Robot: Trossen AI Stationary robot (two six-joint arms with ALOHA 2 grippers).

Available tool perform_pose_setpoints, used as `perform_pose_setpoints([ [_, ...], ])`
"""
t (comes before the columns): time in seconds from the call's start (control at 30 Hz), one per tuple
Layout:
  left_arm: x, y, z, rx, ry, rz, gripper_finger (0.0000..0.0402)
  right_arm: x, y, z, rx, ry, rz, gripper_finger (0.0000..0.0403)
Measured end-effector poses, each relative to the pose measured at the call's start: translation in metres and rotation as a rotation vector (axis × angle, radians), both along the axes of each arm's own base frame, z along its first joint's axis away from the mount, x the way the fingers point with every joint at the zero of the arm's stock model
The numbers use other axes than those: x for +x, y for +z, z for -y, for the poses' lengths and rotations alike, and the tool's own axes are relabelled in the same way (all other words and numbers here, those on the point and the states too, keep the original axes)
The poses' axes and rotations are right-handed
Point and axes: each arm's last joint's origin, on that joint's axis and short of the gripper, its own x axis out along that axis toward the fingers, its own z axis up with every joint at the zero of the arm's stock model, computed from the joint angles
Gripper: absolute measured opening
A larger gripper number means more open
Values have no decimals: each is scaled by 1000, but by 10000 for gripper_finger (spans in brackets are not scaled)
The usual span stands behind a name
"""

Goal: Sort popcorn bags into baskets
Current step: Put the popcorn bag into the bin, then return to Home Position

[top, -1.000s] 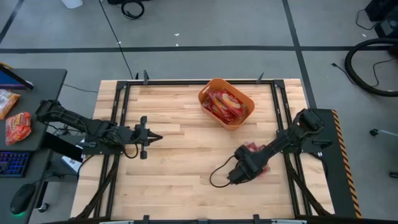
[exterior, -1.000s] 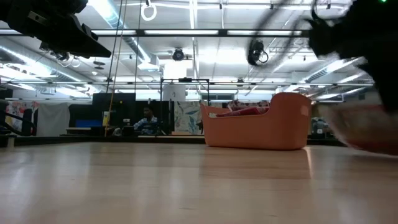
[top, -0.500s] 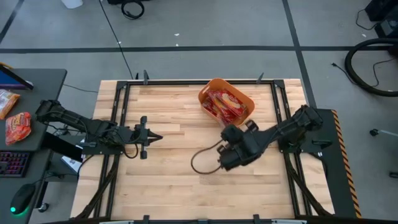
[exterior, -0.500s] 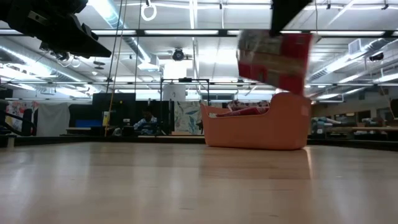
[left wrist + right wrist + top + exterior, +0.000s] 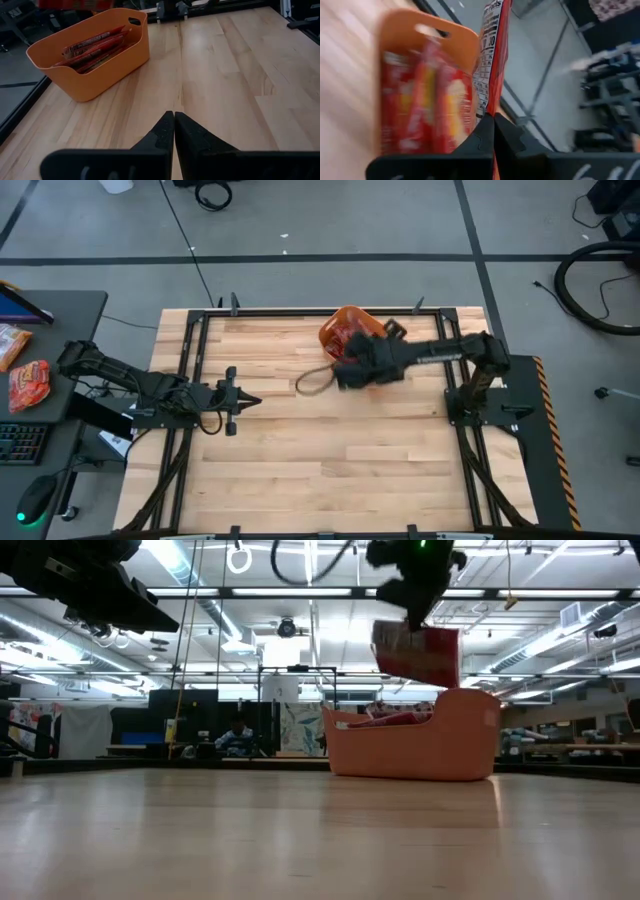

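The orange basket point(image 5: 415, 747) stands at the table's far middle, with several red popcorn bags point(image 5: 95, 46) lying in it. My right gripper point(image 5: 415, 612) hovers above the basket point(image 5: 345, 323), shut on one more red bag point(image 5: 417, 652) that hangs over the tub's opening. In the right wrist view this bag point(image 5: 492, 55) shows edge-on above the bags in the basket point(image 5: 422, 107). My left gripper point(image 5: 173, 120) is shut, holds nothing, and waits over the table's left part point(image 5: 243, 400). My right gripper pinches the red bag by its upper edge point(image 5: 412, 628) between the two fingers, coming from above and pointing down. The bag hangs below the fingers, lifted clear, a little above the basket's rim. In the right wrist view the fingers point(image 5: 485, 137) close on the bag's thin edge point(image 5: 493, 107).
Bare wooden table point(image 5: 300, 460) spreads across the near and middle parts. A dark cable loop point(image 5: 312, 381) hangs off the right arm over the table's middle. More packets lie on a side desk point(image 5: 28, 383) beyond the table's left edge. People sit far off in the room point(image 5: 236, 737).
My right gripper, shut on the bag, has risen from the table near the right edge and swung toward the far edge until it stands over the basket. The bag has been lifted clear of the table and now hangs above the tub.
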Motion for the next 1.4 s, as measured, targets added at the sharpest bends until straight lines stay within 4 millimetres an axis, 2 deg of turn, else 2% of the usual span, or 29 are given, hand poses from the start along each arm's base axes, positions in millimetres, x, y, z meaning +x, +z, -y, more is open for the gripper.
perform_pose_setpoints([
  [0.17, 0, 0, 0, 0, 0, 0, 18, 2, -15, 47, 59, -56, -78, 13],
  [0.27, 0, 0, 0, 1, -1, 0, 18, 6, -32, 69, 171, -51, -60, 24],
  [0.33, 0, 0, 0, 3, -1, 0, 18, 11, -43, 79, 277, -11, -27, 31],
  [0.43, 0, 0, 0, 20, -8, -3, 18, 12, -56, 88, 345, 9, 0, 42],
  [0.57, 0, 1, 0, 35, -14, 0, 18, 6, -60, 96, 386, -10, -39, 70],
  [0.67, -7, 9, -2, 20, -18, 60, 18, -4, -48, 91, 343, -48, -33, 92],
  [0.77, -20, 16, -4, -24, -73, 110, 18, -16, -34, 76, 265, -30, 31, 107],
  [0.83, -29, 20, -5, -53, -113, 141, 18, -24, -33, 66, 243, 5, 87, 111],
  [0.9, -35, 20, -7, -80, -135, 194, 18, -36, -35, 56, 238, 45, 141, 112],
  [1.17, -50, -2, -14, -175, -138, 410, 18, -83, -57, 25, 300, 195, 407, 110],
  [1.4, -56, -7, -17, -215, -139, 470, 18, -122, -68, 14, 283, 328, 626, 109],
])
